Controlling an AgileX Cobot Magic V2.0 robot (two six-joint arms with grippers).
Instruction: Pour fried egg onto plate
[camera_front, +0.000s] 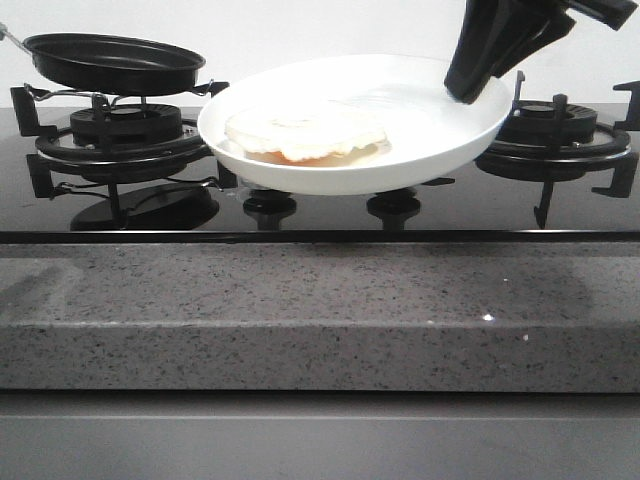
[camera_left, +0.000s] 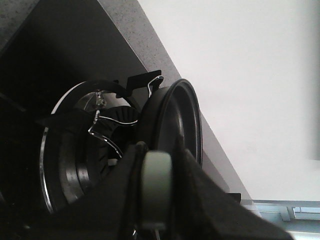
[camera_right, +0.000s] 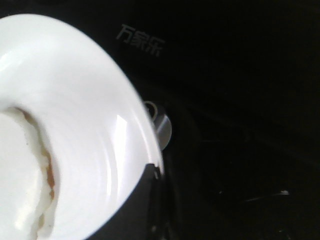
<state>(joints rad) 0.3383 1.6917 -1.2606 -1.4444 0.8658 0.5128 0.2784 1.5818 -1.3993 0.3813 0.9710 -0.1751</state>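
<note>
The white plate (camera_front: 440, 120) is held a little above the hob's middle, tilted slightly. The fried egg (camera_front: 305, 133) lies on its left half, pale with an orange-brown edge. My right gripper (camera_front: 470, 88) is shut on the plate's right rim. In the right wrist view it (camera_right: 156, 171) clamps the plate's edge (camera_right: 75, 100), and the egg (camera_right: 25, 175) shows beyond. The black frying pan (camera_front: 110, 62) is empty and held above the left burner. In the left wrist view my left gripper (camera_left: 157, 200) is shut on its pale grey handle (camera_left: 157, 175), with the pan (camera_left: 175, 125) ahead.
The left burner grate (camera_front: 120, 135) is under the pan and the right burner (camera_front: 555, 125) is behind my right gripper. Two hob knobs (camera_front: 268, 205) (camera_front: 393, 205) sit below the plate. A speckled grey counter edge (camera_front: 320, 310) runs along the front.
</note>
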